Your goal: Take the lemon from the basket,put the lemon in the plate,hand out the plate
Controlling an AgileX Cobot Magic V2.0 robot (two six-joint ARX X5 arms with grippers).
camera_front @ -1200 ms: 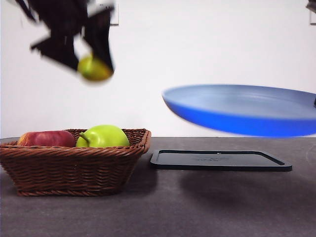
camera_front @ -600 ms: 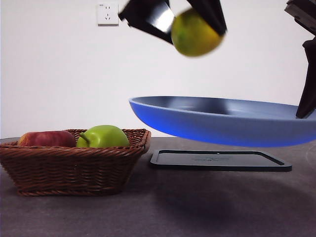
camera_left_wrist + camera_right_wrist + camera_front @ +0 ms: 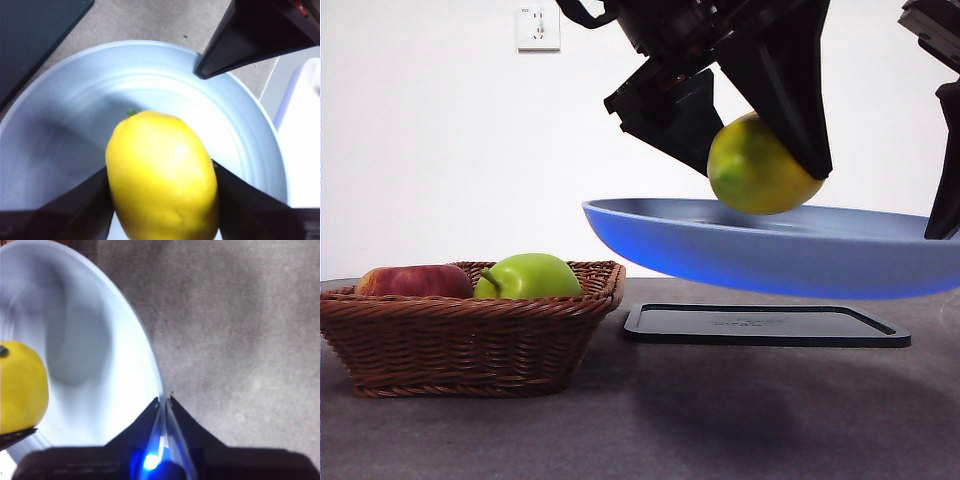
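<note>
Left claw [image 3: 162, 200] clamped on the lemon [image 3: 760, 166], low over the light-blue plate [image 3: 650, 232]. Right claw [image 3: 163, 402] pinches the plate's rim, holding it above the table [image 3: 720, 410].

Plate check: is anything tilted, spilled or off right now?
Nothing spilled. The plate is held in the air above the black tray, slightly tilted, pinched at its rim by the right gripper. The left gripper holds the lemon just over it.
</note>
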